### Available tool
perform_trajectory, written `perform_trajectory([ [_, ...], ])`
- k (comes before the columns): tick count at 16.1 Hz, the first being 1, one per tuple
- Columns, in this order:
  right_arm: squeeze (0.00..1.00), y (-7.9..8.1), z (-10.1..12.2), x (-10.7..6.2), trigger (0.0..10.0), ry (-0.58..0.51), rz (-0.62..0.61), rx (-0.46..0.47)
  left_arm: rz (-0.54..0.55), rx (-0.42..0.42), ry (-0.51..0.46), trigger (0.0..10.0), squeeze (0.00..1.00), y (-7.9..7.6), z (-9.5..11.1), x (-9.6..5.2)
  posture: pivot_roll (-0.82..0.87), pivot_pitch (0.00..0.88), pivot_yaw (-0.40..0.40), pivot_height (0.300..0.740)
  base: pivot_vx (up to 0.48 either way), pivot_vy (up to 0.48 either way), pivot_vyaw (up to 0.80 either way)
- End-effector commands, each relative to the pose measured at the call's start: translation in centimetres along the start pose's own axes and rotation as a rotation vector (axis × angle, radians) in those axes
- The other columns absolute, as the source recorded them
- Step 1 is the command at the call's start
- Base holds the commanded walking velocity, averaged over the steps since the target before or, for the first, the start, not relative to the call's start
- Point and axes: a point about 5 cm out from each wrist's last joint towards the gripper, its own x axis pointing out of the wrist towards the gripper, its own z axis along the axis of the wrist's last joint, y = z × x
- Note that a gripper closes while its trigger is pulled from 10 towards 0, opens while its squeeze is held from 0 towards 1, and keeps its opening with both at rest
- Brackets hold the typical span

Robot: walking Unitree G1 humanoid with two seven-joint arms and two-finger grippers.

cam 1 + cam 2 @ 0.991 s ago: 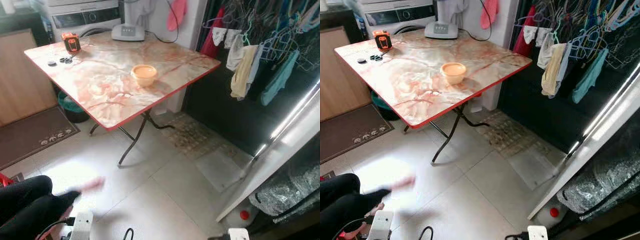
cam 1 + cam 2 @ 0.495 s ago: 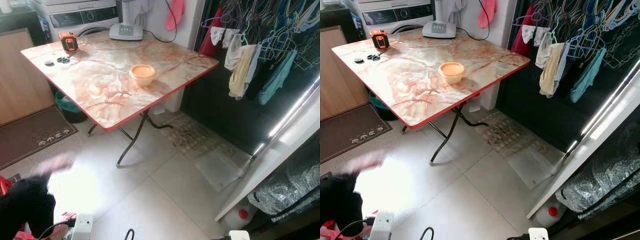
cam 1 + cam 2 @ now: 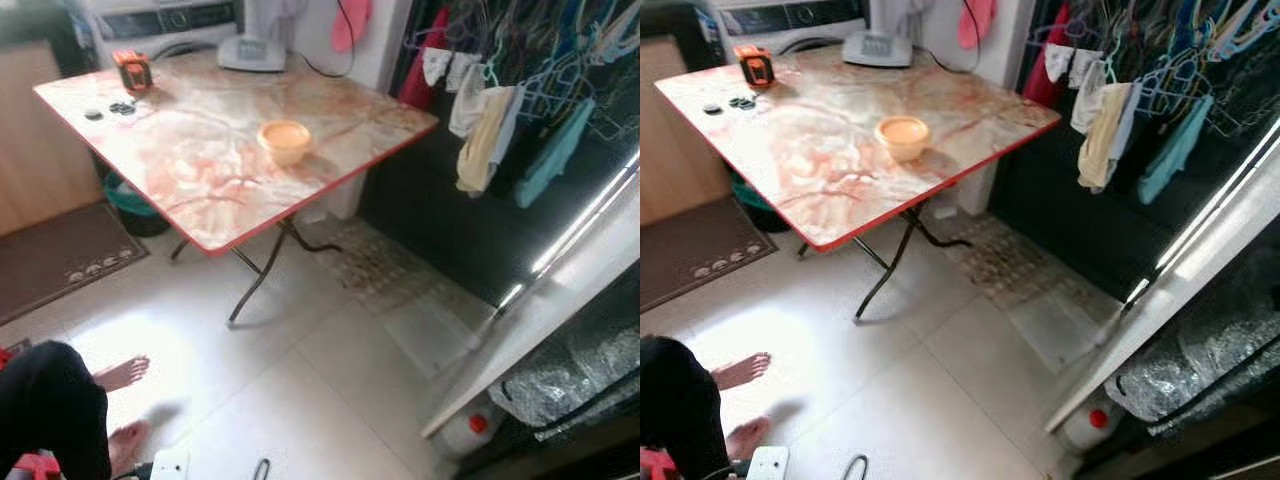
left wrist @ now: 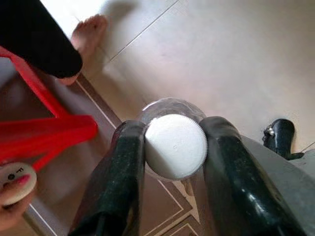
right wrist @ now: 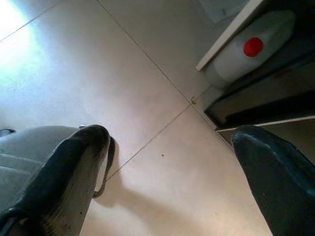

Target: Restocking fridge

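Left wrist view — the left pincer [image 4: 175, 147] clamps a white-capped bottle [image 4: 175, 145] between its black fingers [image 4: 123, 187].

A folding table [image 3: 200, 160] is standing ahead and to the left, with a bowl [image 3: 285, 140] sitting near its middle, a tape measure [image 3: 132, 70] lying at its far left corner and a fan [image 3: 252, 52] resting at its far edge. Clothes [image 3: 500, 110] are hanging to its right. A person's bare feet [image 3: 122, 375] are standing on the floor [image 3: 330, 400] at lower left. A jug [image 3: 1085, 425] is sitting low beside a white upright panel [image 3: 1180, 280] at right.
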Motion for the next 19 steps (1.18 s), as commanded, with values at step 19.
perform_trajectory([
  [19, 0.00, 1.6, -0.9, -0.7, 10.0, -0.014, -0.028, 0.071, 0.061, 0.143, 0.002, 10.0, 0.00, 1.4, 0.1, 0.1, -0.04, 0.020, -0.013, 0.740, 0.000, 0.000, 0.00],
])
